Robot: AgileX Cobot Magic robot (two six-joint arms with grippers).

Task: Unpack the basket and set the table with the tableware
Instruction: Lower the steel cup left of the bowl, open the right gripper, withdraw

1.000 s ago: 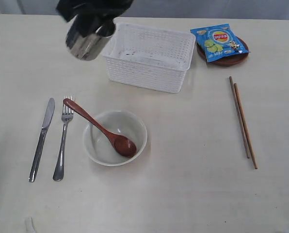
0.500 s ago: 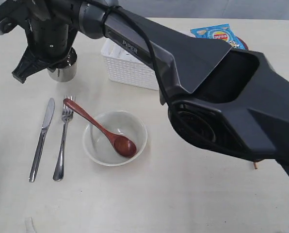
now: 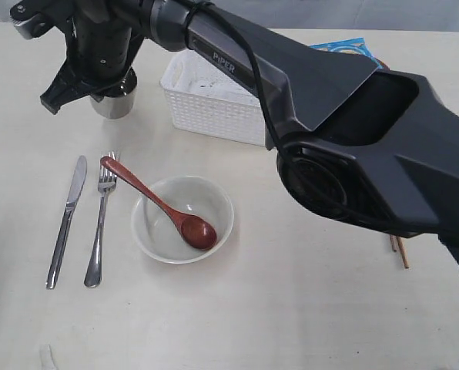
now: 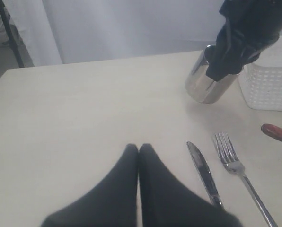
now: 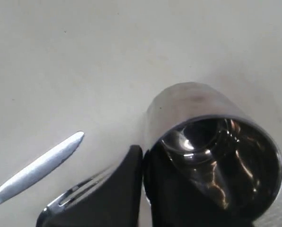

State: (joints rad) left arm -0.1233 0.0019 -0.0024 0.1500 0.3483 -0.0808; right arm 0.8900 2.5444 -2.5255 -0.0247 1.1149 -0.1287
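My right gripper (image 3: 110,83) reaches across to the far left of the table (image 3: 291,308) and is shut on the wall of the shiny steel cup (image 3: 114,104). One finger is inside the rim and one outside (image 5: 131,163). The cup (image 4: 207,85) tilts slightly, at or just above the tabletop, left of the white basket (image 3: 214,104) and beyond the fork (image 3: 101,220). The knife (image 3: 66,220) lies left of the fork. A wooden spoon (image 3: 156,202) rests in the off-white bowl (image 3: 220,199). My left gripper (image 4: 138,147) is shut and empty, well above the table.
My right arm (image 3: 345,131) spans the view and hides most of the chopsticks; only their near tips (image 3: 399,254) show. A corner of the blue snack bag (image 3: 345,45) peeks out behind the arm. The brown plate is hidden.
The cup has come down from above the basket's left end to table level at the far left. The right arm has swung across the exterior view. The left gripper is unseen earlier.
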